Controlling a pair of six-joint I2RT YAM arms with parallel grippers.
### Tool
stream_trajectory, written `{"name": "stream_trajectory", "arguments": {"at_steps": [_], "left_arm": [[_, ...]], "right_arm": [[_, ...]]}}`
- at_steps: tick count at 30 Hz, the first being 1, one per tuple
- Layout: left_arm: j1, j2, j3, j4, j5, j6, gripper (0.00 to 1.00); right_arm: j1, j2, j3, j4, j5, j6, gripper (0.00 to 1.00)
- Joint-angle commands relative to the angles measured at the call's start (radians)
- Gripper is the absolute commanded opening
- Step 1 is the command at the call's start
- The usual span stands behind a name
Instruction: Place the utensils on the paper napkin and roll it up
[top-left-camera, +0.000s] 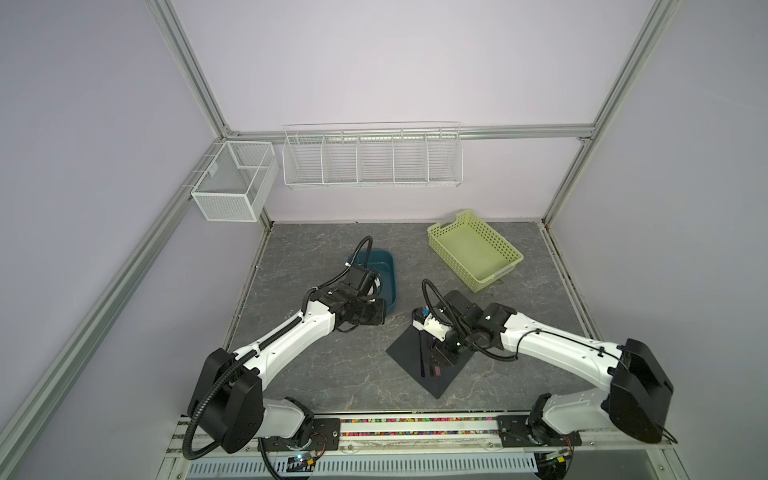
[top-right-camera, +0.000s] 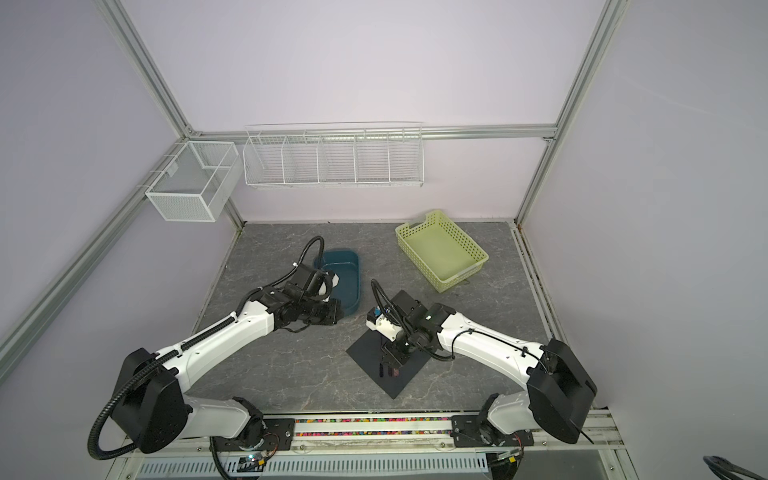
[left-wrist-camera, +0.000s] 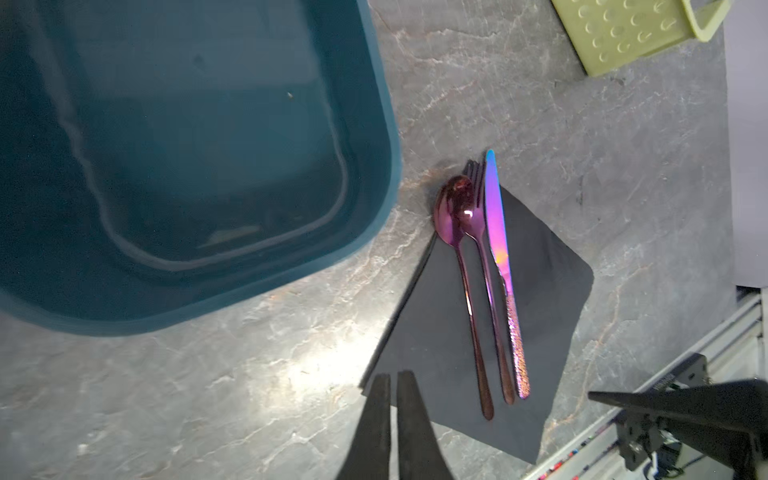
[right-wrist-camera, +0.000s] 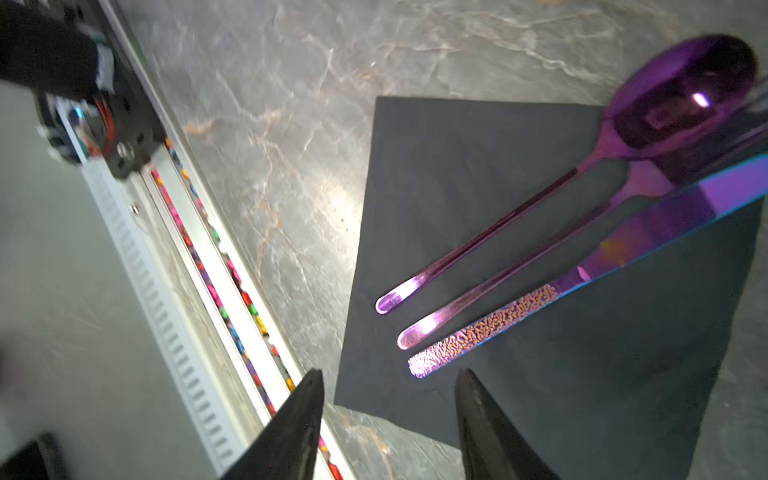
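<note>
Counting three utensils (left-wrist-camera: 495, 224) on one paper napkin (left-wrist-camera: 540, 291): one spoon (left-wrist-camera: 451, 203), one fork (right-wrist-camera: 415, 332), one knife (left-wrist-camera: 517, 353). They lie side by side and nearly parallel, spoon outermost, fork in the middle, knife on the other side. All three handles rest on the black sheet. The heads reach past one corner of it, so the spoon bowl and the knife tip sit over the grey marbled tabletop (top-left-camera: 332, 374).

The napkin lies flat and unrolled, turned like a diamond in both top views, near the front middle of the table.

Two grippers.
- Left gripper (left-wrist-camera: 394, 399): fingers drawn together, only a sliver between them, nothing held. Tips sit over the napkin's corner nearest the tub; whether they touch the paper is unclear from this angle.
- Right gripper (right-wrist-camera: 390, 386): fingers spread apart, nothing between them. It hangs low over the napkin's edge, just beyond the three handle ends.

One teal tub (left-wrist-camera: 386, 137) stands just beside the utensil heads, apart from the napkin. One yellow-green perforated basket (top-left-camera: 498, 245) sits toward the back right, well apart. Two white wire racks (top-left-camera: 372, 158) hang, one on the back frame, one on the left side frame.
</note>
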Motion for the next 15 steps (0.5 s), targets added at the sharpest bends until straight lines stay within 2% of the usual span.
{"name": "stream_trajectory", "arguments": {"at_steps": [1,4,7,11,15], "left_arm": [[0.0,-0.005,-0.023,0.057,0.021,-0.064,0.08],[-0.002,-0.009,-0.025,0.046,0.013,-0.065,0.08],[-0.002,-0.013,-0.031,0.045,0.007,-0.066,0.08],[-0.002,-0.01,-0.039,0.055,0.011,-0.075,0.08],[-0.003,-0.01,-0.052,0.073,0.018,-0.092,0.08]], "right_arm": [[0.081,-0.029,-0.039,-0.074,0.095,-0.273,0.55],[0.155,-0.048,-0.096,-0.085,0.138,-0.374,0.55],[0.218,-0.062,-0.137,-0.077,0.179,-0.417,0.56],[0.285,-0.057,-0.189,-0.052,0.212,-0.435,0.59],[0.348,-0.014,-0.239,0.002,0.316,-0.424,0.65]]}}
